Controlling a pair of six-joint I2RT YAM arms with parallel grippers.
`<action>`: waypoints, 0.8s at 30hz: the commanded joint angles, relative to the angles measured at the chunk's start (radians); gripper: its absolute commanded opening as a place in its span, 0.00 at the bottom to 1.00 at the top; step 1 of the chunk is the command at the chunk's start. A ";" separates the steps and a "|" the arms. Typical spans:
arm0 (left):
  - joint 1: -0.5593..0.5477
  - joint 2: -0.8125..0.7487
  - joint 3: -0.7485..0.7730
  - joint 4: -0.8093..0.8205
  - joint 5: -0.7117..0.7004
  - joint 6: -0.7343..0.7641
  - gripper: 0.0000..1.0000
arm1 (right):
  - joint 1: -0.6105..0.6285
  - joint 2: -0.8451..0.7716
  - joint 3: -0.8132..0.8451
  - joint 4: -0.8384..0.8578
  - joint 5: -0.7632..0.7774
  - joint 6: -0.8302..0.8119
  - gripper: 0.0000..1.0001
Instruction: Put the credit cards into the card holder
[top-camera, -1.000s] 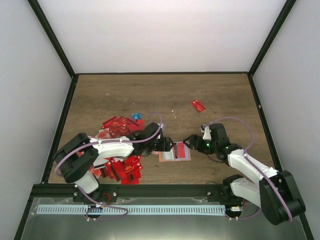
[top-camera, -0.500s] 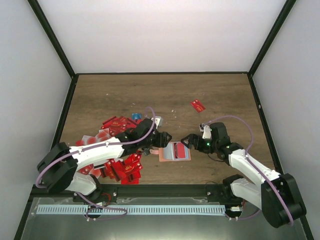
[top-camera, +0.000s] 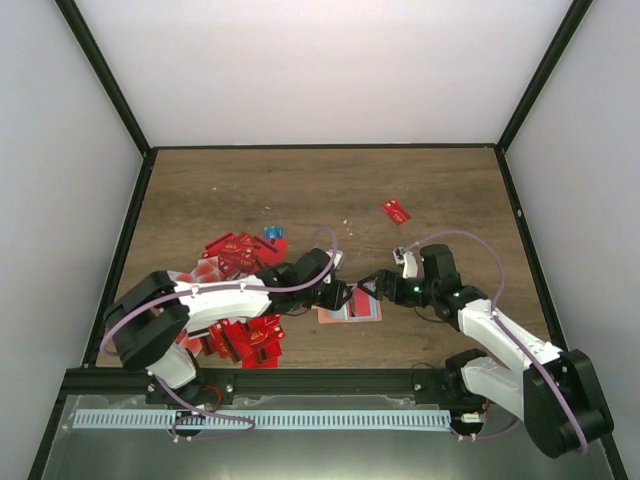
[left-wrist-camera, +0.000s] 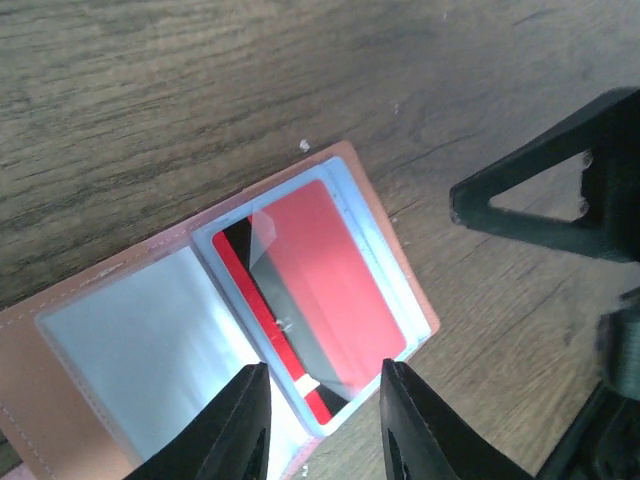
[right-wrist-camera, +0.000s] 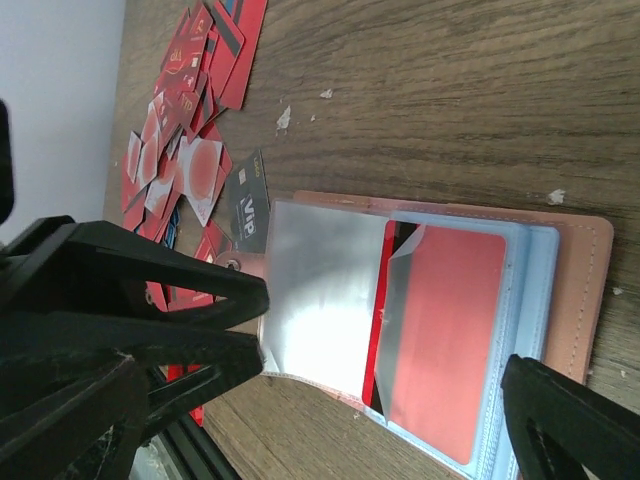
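- The card holder lies open and flat on the table, right under the left gripper and between it and the right gripper. Spread like this, its clear sleeves face up, so a card can slide in.
- A red card sits in the sleeve nearest the left gripper's tips. Most of it is under the plastic, and its black-striped edge seems to poke out of the sleeve's mouth. It looks partly seated rather than fully home.
- The left gripper's jaws stand part-closed, with one finger on each side of the near corner of that sleeve and card. They hover above the holder and do not pinch the card. The narrow stance probably readies them to steer or nudge the card deeper.
- The right gripper is spread wide and holds nothing. One finger is over the holder's end by the red card and the other is off beyond the clear flap. It hovers above the holder and does not steady it.
- The loose cards lie heaped behind the left gripper, beside its arm. One lone card lies well beyond the right gripper.
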 joint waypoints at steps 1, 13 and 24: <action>-0.007 0.044 0.039 0.000 -0.005 -0.013 0.29 | -0.006 0.024 -0.002 0.022 -0.030 0.012 0.98; -0.014 0.131 0.055 0.033 0.008 -0.021 0.08 | -0.006 0.087 -0.036 0.097 -0.083 0.051 0.95; -0.015 0.166 0.052 0.046 0.010 -0.020 0.04 | -0.006 0.124 -0.043 0.118 -0.090 0.051 0.95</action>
